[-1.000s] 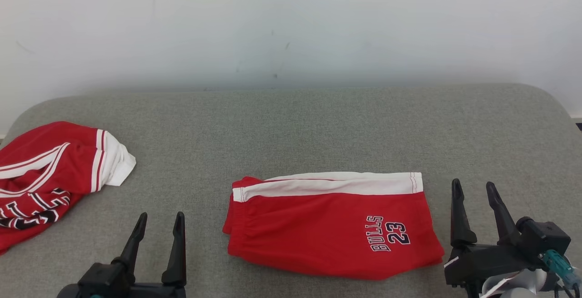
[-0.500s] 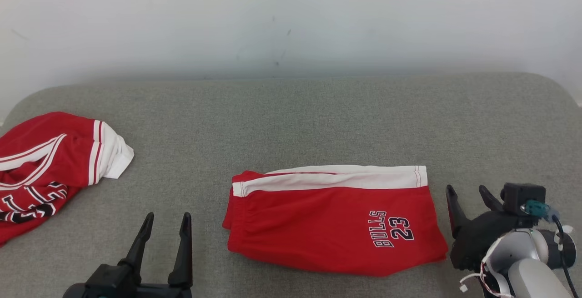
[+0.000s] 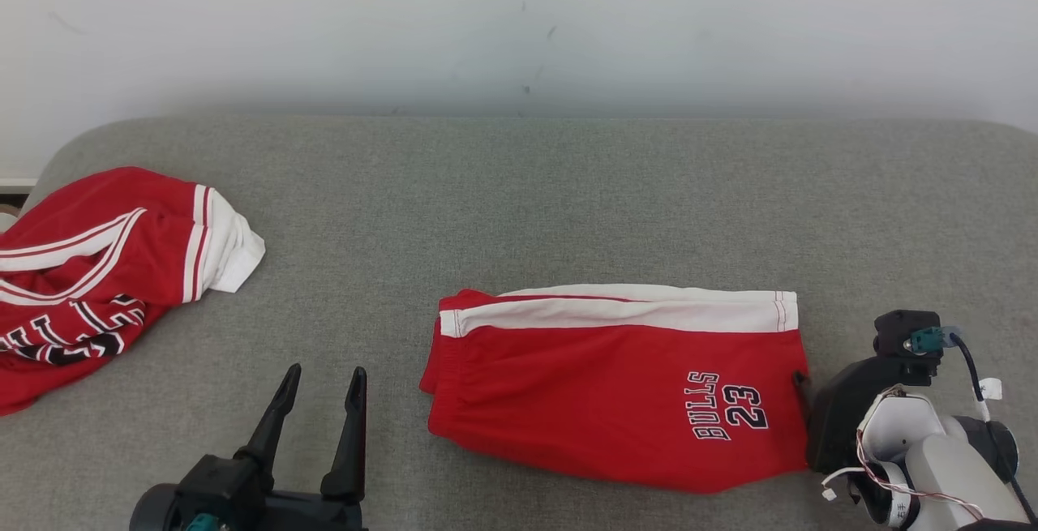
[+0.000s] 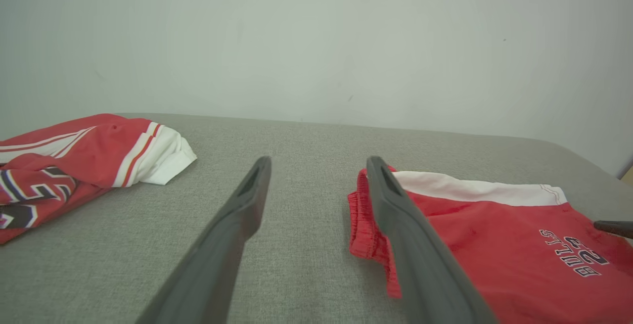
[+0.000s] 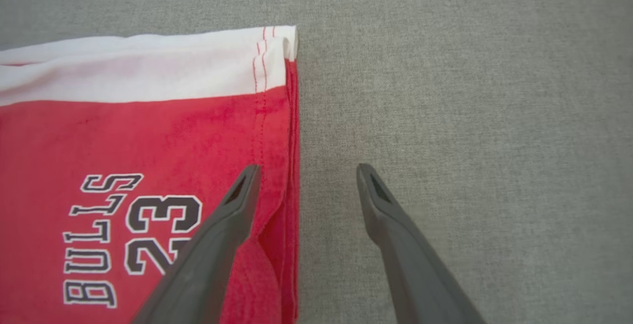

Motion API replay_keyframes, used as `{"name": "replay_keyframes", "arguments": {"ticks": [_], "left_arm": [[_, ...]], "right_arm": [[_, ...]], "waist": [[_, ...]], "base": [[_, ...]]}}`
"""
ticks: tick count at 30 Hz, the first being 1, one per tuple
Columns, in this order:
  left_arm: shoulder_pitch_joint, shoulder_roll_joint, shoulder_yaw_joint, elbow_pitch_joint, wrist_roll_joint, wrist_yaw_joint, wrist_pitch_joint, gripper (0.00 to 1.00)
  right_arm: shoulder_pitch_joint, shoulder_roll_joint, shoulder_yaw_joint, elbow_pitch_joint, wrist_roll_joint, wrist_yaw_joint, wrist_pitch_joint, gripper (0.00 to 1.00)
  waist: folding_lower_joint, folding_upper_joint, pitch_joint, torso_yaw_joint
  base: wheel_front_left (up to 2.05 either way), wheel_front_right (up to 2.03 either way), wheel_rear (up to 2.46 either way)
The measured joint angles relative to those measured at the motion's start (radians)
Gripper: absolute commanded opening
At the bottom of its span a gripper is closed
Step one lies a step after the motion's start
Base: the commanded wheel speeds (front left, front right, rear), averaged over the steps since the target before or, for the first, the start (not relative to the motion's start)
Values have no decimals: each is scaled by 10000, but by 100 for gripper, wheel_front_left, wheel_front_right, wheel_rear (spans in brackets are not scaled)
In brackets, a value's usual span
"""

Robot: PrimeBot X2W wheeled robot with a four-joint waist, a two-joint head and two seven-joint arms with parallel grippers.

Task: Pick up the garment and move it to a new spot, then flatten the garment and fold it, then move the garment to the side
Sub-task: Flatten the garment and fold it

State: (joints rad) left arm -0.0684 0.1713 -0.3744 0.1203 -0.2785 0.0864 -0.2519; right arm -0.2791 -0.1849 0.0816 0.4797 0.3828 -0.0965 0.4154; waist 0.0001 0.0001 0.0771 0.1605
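The garment [image 3: 600, 401] is a pair of red shorts with a white band and "BULLS 23" print. It lies folded flat on the grey cushion, also seen in the left wrist view [image 4: 494, 245] and the right wrist view [image 5: 123, 136]. My right gripper [image 5: 307, 170] is open and points down over the shorts' right hem, one finger above the red cloth and the other above bare cushion. Its dark wrist block [image 3: 847, 413] sits just right of the shorts. My left gripper [image 3: 326, 370] stands open with nothing in it, left of the waistband, its fingers [image 4: 237, 215] framing bare cushion.
A second red garment [image 3: 105, 271], a crumpled jersey with white trim, lies at the far left [image 4: 64, 165]. The grey padded surface [image 3: 568, 190] has rounded back corners and meets a pale wall. Bare cushion stretches behind and to the right of the shorts.
The head camera has shifted, so the whole picture moved. My right gripper tipped from fingers-up beside the shorts to pointing down over their right hem. The left gripper and both garments stayed put.
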Motion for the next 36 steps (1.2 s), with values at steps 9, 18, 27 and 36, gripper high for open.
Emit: {"name": "replay_keyframes", "arguments": {"ticks": [9,18,27,36], "left_arm": [[7,13,81,10,0,0,0,100],[9,8,96,8,0,-2,0,100],[-9,6,98,15,54,-77,0,100],[-76,10,188,119,54,-79,0,100]], "right_arm": [[-188,161,111,464,219,12,577,100],[-575,198,67,759,309,12,800,100],[-1015,278,59,1181,382,13,961,0],[-1188,288,44,1448,395,88,953,0]], "waist": [[0,0,13,91],[0,0,76,61],[-1,0,155,25],[-1,0,166,16]], "base": [[0,0,0],[0,0,0],[0,0,0],[0,0,0]]}}
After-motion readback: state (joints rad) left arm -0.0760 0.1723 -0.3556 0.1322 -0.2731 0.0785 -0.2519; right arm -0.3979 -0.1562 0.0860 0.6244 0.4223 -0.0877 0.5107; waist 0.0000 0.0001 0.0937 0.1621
